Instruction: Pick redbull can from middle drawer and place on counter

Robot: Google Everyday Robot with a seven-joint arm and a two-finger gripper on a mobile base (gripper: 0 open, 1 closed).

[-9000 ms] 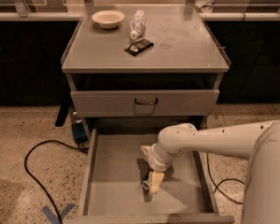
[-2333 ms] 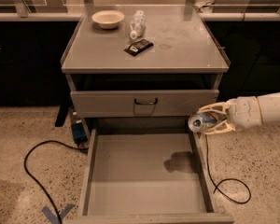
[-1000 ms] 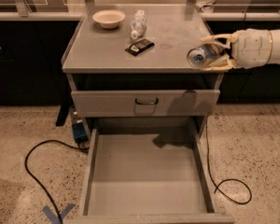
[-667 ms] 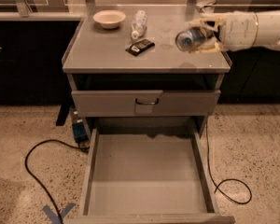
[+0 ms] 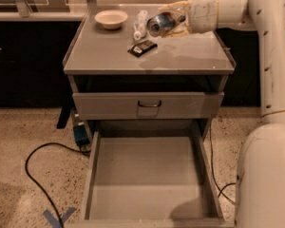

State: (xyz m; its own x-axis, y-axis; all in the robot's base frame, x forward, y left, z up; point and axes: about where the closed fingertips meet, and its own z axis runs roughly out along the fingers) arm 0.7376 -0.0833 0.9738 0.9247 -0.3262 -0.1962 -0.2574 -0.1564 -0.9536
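Note:
My gripper (image 5: 167, 22) is shut on the redbull can (image 5: 160, 23), a slim blue and silver can held on its side with the silver end facing left. It hangs a little above the counter (image 5: 180, 56), over its back middle part, just right of the clear bottle. The middle drawer (image 5: 147, 175) stands pulled open below, and its flat grey floor holds nothing.
On the counter stand a white bowl (image 5: 111, 18) at the back left, a clear plastic bottle (image 5: 140, 24) and a small dark packet (image 5: 142, 48). The closed drawer front with a loop handle (image 5: 149, 104) sits above the open drawer. A black cable (image 5: 42, 175) lies on the floor at left.
My gripper has lifted the can out of the drawer, raised it past the cabinet's right side and carried it left over the counter top. The drawer now holds nothing.

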